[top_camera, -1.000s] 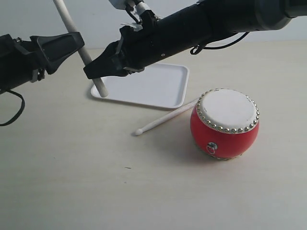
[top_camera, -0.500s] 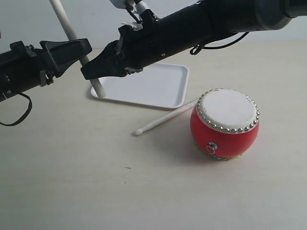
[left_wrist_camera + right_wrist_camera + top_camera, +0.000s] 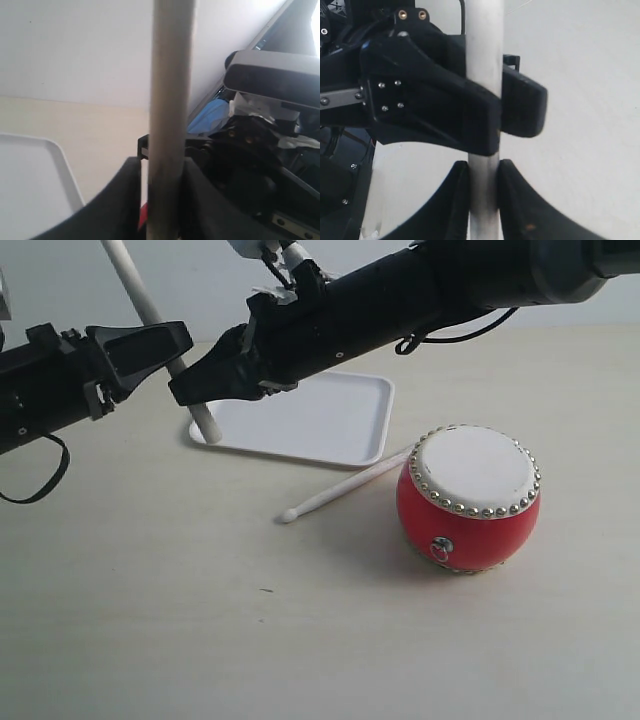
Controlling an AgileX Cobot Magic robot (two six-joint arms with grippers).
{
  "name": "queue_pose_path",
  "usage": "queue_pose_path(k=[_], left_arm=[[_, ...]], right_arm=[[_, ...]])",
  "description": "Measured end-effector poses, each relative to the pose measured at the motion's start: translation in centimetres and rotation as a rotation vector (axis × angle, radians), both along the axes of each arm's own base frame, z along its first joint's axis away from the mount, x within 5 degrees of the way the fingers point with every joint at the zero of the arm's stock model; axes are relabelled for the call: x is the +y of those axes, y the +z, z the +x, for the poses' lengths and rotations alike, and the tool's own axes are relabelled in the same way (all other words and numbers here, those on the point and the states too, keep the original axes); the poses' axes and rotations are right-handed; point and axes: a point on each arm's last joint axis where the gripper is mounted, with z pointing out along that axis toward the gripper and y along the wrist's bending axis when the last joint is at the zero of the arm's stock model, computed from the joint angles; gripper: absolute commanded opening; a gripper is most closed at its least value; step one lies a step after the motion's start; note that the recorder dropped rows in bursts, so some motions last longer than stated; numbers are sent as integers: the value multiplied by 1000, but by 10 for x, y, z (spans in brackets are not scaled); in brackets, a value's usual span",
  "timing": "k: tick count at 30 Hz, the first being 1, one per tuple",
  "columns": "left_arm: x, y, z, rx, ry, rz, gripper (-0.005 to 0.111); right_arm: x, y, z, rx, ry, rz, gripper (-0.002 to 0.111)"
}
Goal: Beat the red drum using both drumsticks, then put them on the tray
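The red drum (image 3: 470,505) stands on the table to the right of centre. One drumstick (image 3: 345,487) lies flat on the table, and its far end rests against the drum. The other drumstick (image 3: 140,290) stands steeply tilted, its lower end by the near left corner of the white tray (image 3: 340,420). My right gripper (image 3: 192,390) has reached across and is shut on this drumstick (image 3: 484,30). My left gripper (image 3: 180,343) surrounds the same drumstick (image 3: 170,75) higher up. A thin gap shows between one finger (image 3: 127,195) and the wood.
The right arm (image 3: 420,295) stretches across the back of the table above the tray. The left arm (image 3: 40,390) comes in from the left edge. A pale wall rises behind the table.
My left gripper has shifted right and further round the upright drumstick. The stick's upper end has tipped slightly left. The drum, the tray and the lying stick have not moved.
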Motion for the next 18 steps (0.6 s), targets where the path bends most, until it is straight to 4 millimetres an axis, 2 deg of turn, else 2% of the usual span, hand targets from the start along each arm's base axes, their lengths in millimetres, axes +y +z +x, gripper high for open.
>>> queue_pose_path(k=[2,18], left_arm=[[-1,0,-1,-1,-8,-5,0],[-1,2,0,-5,-13,-5,0]], right_arm=[[0,0,0,-2,-4,-1,0],[0,0,1,-2,-6,3,4]])
